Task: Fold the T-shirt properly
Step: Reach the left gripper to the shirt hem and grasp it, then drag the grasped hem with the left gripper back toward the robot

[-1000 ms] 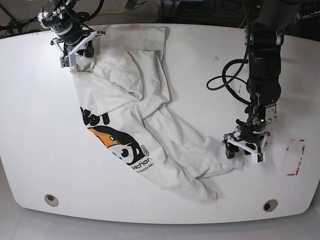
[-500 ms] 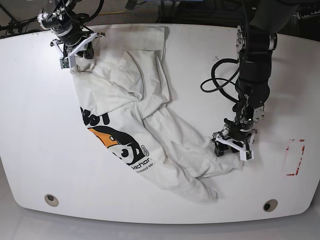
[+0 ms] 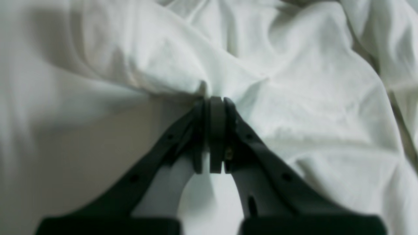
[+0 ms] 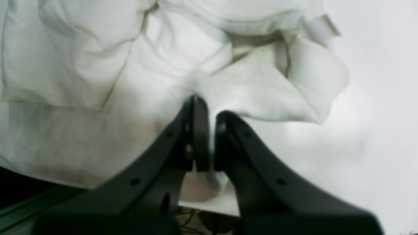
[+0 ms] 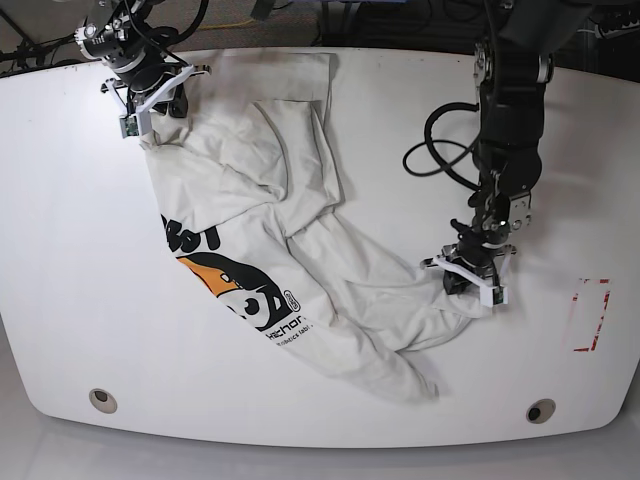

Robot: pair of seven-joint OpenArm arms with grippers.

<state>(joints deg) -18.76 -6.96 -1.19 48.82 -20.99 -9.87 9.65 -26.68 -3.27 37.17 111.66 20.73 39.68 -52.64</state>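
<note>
The white T-shirt [image 5: 300, 230] lies crumpled across the table, its black-and-orange graphic [image 5: 240, 290] facing up at the left. My left gripper [image 5: 468, 285] is at the shirt's right corner. In the left wrist view the left gripper [image 3: 212, 102] is shut on a fold of the cloth [image 3: 294, 98]. My right gripper [image 5: 152, 110] is at the shirt's far left corner. In the right wrist view the right gripper [image 4: 205, 109] is shut on the cloth [image 4: 163, 81] near the table's edge.
The white table [image 5: 80, 250] has a red marked rectangle [image 5: 590, 315] at the right and two round holes [image 5: 101, 399] near the front edge. A black cable loop [image 5: 440, 150] hangs off the left arm. The far table edge [image 4: 19, 192] shows under the right gripper.
My left gripper has moved down and to the left, and the shirt's right corner has bunched inward with it. The right gripper has stayed where it was.
</note>
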